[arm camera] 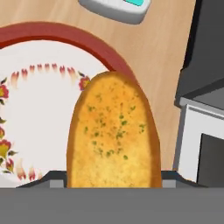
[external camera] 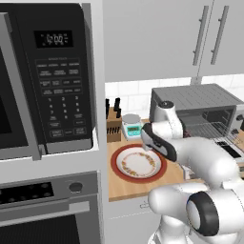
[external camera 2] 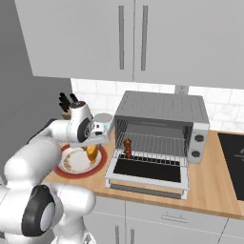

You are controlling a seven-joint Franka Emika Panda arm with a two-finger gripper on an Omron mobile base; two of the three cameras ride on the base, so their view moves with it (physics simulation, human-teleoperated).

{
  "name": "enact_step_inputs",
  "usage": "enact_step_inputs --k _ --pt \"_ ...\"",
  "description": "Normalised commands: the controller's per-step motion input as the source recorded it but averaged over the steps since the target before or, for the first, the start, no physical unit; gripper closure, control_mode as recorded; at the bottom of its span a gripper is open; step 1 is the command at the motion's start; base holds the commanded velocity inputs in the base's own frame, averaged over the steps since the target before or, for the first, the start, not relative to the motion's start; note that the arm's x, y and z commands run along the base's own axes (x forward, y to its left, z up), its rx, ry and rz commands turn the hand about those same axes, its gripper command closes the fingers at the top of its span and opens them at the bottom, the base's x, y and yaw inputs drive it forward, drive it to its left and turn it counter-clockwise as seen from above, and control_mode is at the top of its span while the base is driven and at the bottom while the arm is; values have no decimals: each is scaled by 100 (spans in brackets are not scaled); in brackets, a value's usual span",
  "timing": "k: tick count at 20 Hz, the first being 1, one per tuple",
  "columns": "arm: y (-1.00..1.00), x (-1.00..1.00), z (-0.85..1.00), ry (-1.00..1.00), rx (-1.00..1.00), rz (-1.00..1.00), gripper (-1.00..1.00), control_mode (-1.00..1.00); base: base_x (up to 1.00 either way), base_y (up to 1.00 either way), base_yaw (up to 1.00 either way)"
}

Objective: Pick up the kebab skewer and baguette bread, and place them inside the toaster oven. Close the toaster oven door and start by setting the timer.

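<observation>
My gripper (external camera 2: pixel 93 144) is shut on the baguette bread (arm camera: pixel 113 131), a golden oblong piece with green flecks that hangs on end from the fingers (external camera 2: pixel 92 153). It is over the right rim of the red-rimmed plate (arm camera: pixel 43 109); I cannot tell whether its lower end touches the plate. The toaster oven (external camera 2: pixel 162 107) stands just to the right with its door (external camera 2: pixel 147 175) folded down flat. The kebab skewer (external camera 2: pixel 127 145) lies on the wire rack at the front left inside.
A small kitchen scale (external camera: pixel 132 127) and a knife block (external camera: pixel 113 125) stand behind the plate (external camera: pixel 117 164). A black microwave (external camera: pixel 47 76) over a wall oven fills the left. A dark cooktop (external camera 2: pixel 232 162) lies right of the toaster oven.
</observation>
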Motion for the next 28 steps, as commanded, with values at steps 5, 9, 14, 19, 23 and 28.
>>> enact_step_inputs --k 5,9,14,19,23,28 --pt "-96 -87 100 -14 10 0 100 -100 0 0 0" --pt "-100 -47 87 -17 9 0 100 -100 0 0 0" --pt "-100 -10 78 -12 11 0 100 -100 0 0 0" --pt "-94 46 38 0 11 0 100 -100 0 0 0" --pt "-61 53 -22 2 12 0 100 -100 0 0 0" --pt "-38 74 -22 2 6 0 100 -100 0 0 0"
